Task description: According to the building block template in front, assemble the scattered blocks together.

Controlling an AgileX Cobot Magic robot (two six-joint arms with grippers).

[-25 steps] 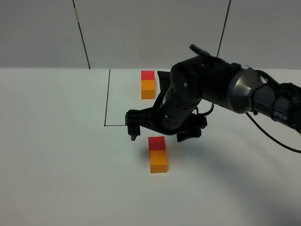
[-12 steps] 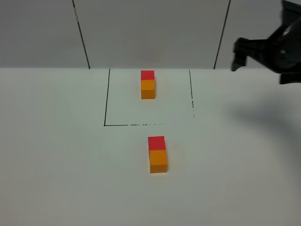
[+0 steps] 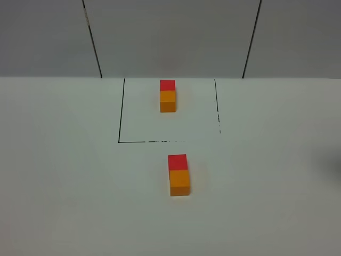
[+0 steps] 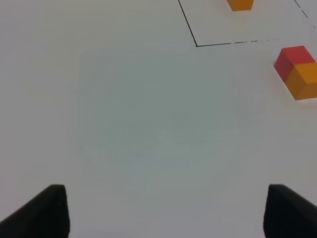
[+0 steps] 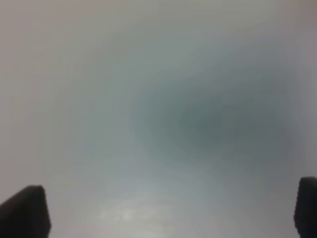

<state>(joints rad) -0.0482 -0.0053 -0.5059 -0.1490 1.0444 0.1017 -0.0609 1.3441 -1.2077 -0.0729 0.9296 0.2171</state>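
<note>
- Your red cube [image 3: 177,161] & orange cube [image 3: 179,182] sit touching on the table [image 3: 64,176], just outside the black outline [image 3: 121,112].
- Template [image 3: 167,96] sits inside it.
- Left tool [image 4: 163,210] & right tool [image 5: 168,208]: both apart, holding nothing.

- Tabletop [image 3: 64,176]: plain white, matte, meets a grey panelled wall at the far edge.
- Black outline [image 3: 120,114] drawn on it, open rectangle; near line is broken in places.
- Template [image 3: 167,96] sits inside the outline near the far side, red cube behind orange, joined.
- Red block [image 3: 177,161] and orange block [image 3: 179,183] lie just outside the near line, touching, red farther back.
</note>
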